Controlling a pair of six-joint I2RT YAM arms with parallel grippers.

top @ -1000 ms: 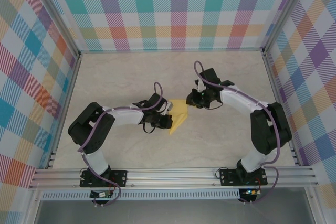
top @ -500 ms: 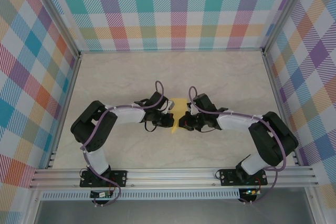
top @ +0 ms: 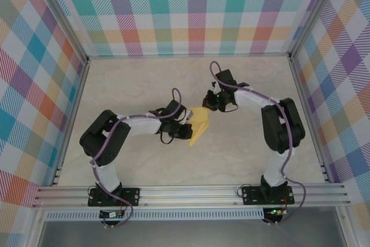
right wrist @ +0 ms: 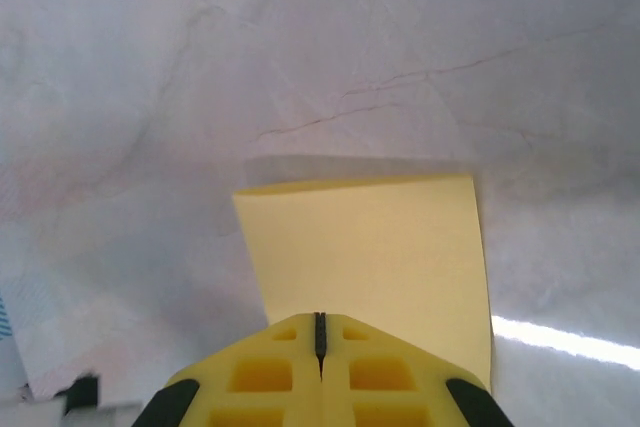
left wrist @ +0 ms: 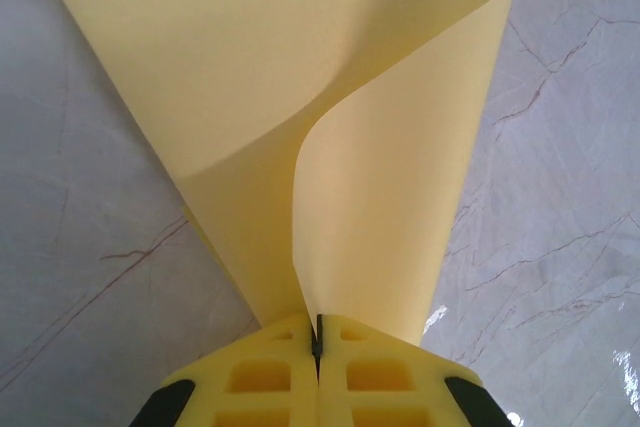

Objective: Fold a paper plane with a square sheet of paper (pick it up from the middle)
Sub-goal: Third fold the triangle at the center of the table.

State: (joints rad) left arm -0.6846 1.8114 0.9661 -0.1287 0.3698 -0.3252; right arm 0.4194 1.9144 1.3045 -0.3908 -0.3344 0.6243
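While one pair of jaws is pinching the paper point(top: 199, 124) at mid-worktop point(top: 139, 79) — left gripper point(top: 187, 127) on its left edge, right gripper point(top: 208, 105) empty above its far tip — its long axis runs from far-right to near-left.

worktop point(top: 144, 79): pale beige, marble-veined, faintly glossy | walls point(top: 191, 10): back and both sides, plaid in teal, pink, orange, purple and yellow | rails point(top: 191, 194): silver aluminium, along the near edge | posts point(top: 60, 15): silver, slanting up from the back corners
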